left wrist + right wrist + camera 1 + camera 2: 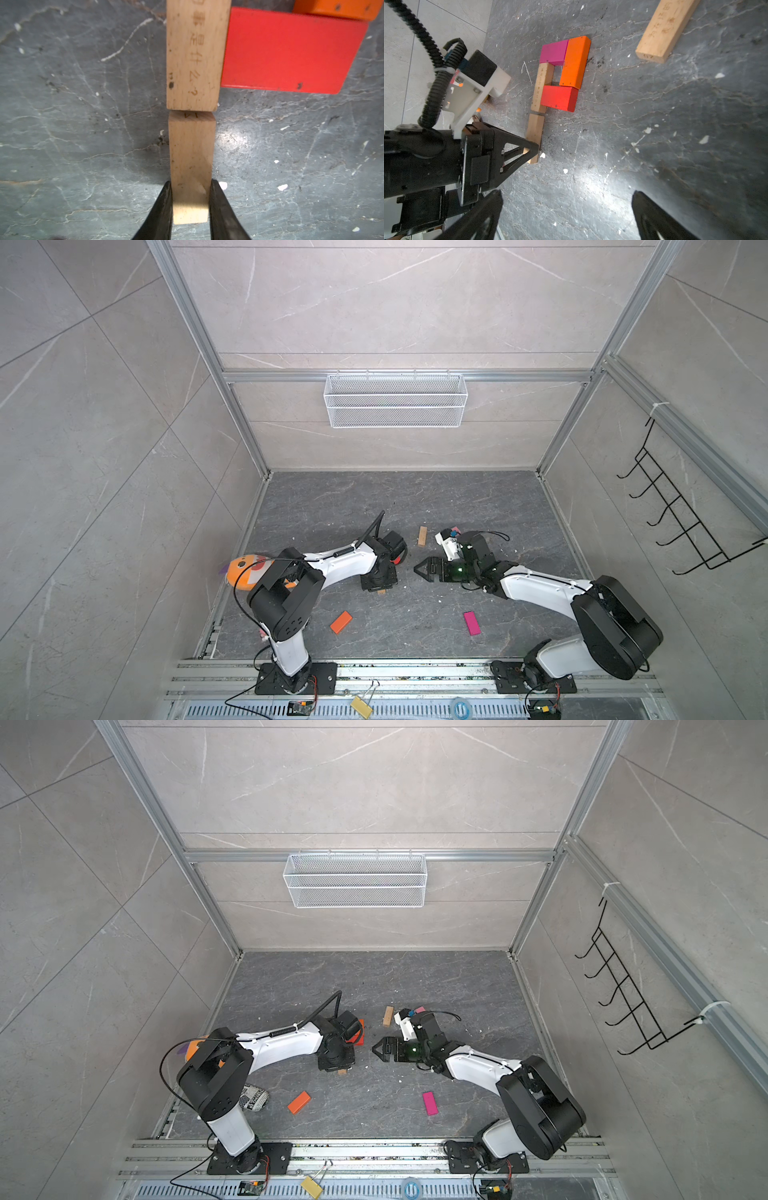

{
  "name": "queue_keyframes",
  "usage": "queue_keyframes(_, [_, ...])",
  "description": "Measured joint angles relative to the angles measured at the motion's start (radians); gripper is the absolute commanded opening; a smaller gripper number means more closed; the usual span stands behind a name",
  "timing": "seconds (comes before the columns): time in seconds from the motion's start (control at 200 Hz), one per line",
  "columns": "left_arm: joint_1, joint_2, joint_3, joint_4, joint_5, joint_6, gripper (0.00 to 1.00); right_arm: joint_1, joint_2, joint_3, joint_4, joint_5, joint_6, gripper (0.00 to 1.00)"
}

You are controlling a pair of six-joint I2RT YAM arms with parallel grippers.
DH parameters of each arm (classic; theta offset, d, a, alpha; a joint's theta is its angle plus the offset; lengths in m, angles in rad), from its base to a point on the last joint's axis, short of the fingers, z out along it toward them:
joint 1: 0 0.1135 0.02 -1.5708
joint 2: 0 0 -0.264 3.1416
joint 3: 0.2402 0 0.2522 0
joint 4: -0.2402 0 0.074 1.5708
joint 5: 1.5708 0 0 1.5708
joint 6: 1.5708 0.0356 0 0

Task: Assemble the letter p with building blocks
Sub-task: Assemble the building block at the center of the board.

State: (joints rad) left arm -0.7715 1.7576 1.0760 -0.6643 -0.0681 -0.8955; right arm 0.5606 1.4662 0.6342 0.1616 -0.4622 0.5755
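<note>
Spreading across the bottom of the enclosure, the dark marbled tabletop is carrying everything. The left arm and the right arm are reaching in from the front edge toward the middle, with their wrists facing each other. A white wire basket is hanging on the back wall, and a black hook rack is hanging on the wall at the right arm's side. An orange plush fish is lying at the tabletop's edge on the left arm's side, partly hidden behind that arm's elbow. The right gripper is pointing toward the left gripper, with its jaws spread wide and nothing between them. The left gripper is pointing down, pinching the lower stem block by its long sides near one end. The letter p is lying in the middle of the tabletop, mostly hidden under the left wrist in both top views. Its upper stem block is lining up end to end with the held one, a thin gap showing between them. The red block is butting against that upper block's side, the orange block is closing the loop's outer side, and the magenta block is capping the top. A loose tan block is lying just behind the right wrist. A loose orange block and a loose magenta block are lying well apart near the front edge.
</note>
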Motion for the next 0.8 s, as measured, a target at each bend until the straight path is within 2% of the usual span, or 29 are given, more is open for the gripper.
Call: queue_keyframes(0.803, [0.004,0.001,0.001,0.005,-0.001,0.019,0.29,0.000,0.004,0.004,0.000,-0.004,0.000,1.00])
